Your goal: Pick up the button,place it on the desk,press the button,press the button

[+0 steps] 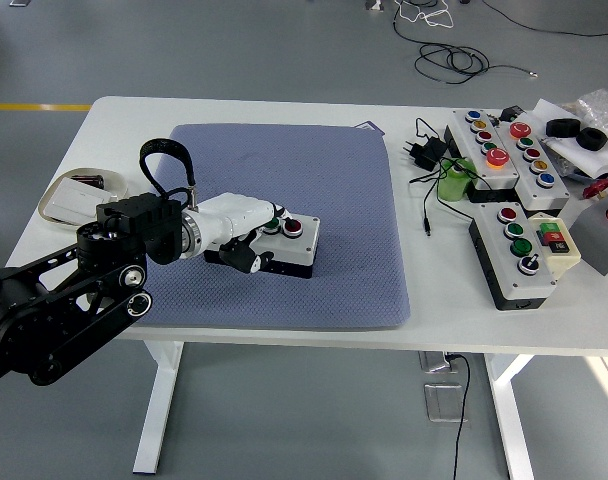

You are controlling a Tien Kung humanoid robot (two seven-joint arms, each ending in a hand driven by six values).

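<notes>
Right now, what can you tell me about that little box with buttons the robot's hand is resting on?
The button box is a small oblong unit with a light grey top and black sides, seemingly plastic. It lies flat on the blue-grey mat, slightly angled. A red button shows near its right end and a green one beside it; anything further left is hidden. The left hand, white with dark fingers, lies over its left half, fingers on the top.
</notes>
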